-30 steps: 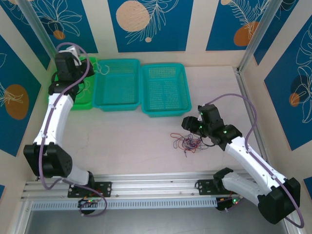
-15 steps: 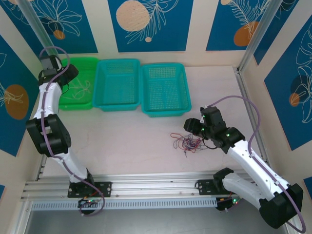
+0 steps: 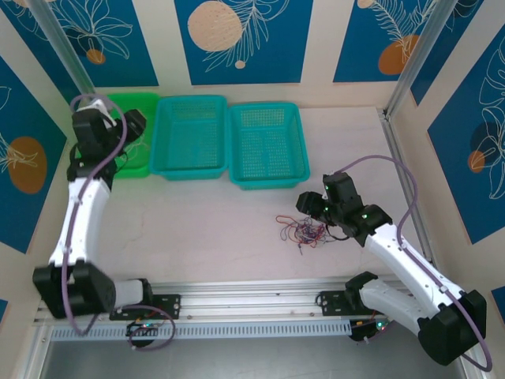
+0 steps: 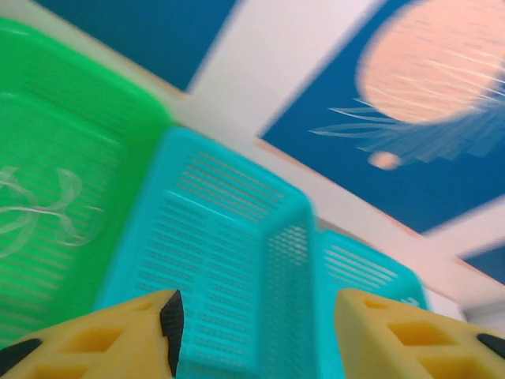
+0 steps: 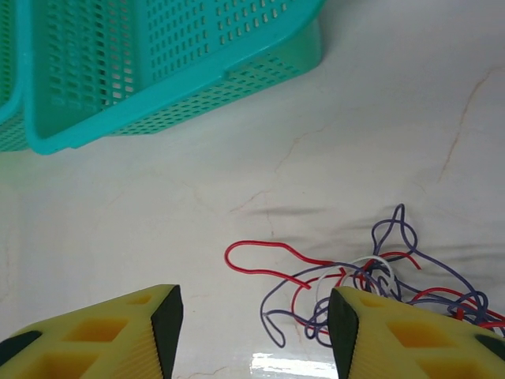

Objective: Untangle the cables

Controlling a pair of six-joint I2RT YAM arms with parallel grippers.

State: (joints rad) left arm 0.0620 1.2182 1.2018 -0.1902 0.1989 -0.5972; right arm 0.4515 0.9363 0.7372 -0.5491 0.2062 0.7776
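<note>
A tangle of thin cables (image 3: 305,231), red, purple and white, lies on the table right of centre. In the right wrist view the cables (image 5: 371,284) sit just ahead of the right-hand finger, with a red loop reaching left. My right gripper (image 3: 309,207) (image 5: 252,332) hovers open just behind the tangle, nothing between its fingers. A few white cables (image 3: 139,145) (image 4: 43,212) lie in the green basket (image 3: 118,170). Above that basket, near the left wall, my left gripper (image 3: 131,124) (image 4: 256,328) is open and empty, facing the baskets.
Three baskets stand in a row at the back: the green basket (image 4: 118,103), a teal basket (image 3: 189,170) (image 4: 237,197) and another teal one (image 3: 268,180) (image 5: 158,103). A metal post (image 3: 398,158) and the wall bound the right side.
My left gripper has gone from shut to open, and it is still over the green basket. The right gripper has barely shifted and opened slightly.
</note>
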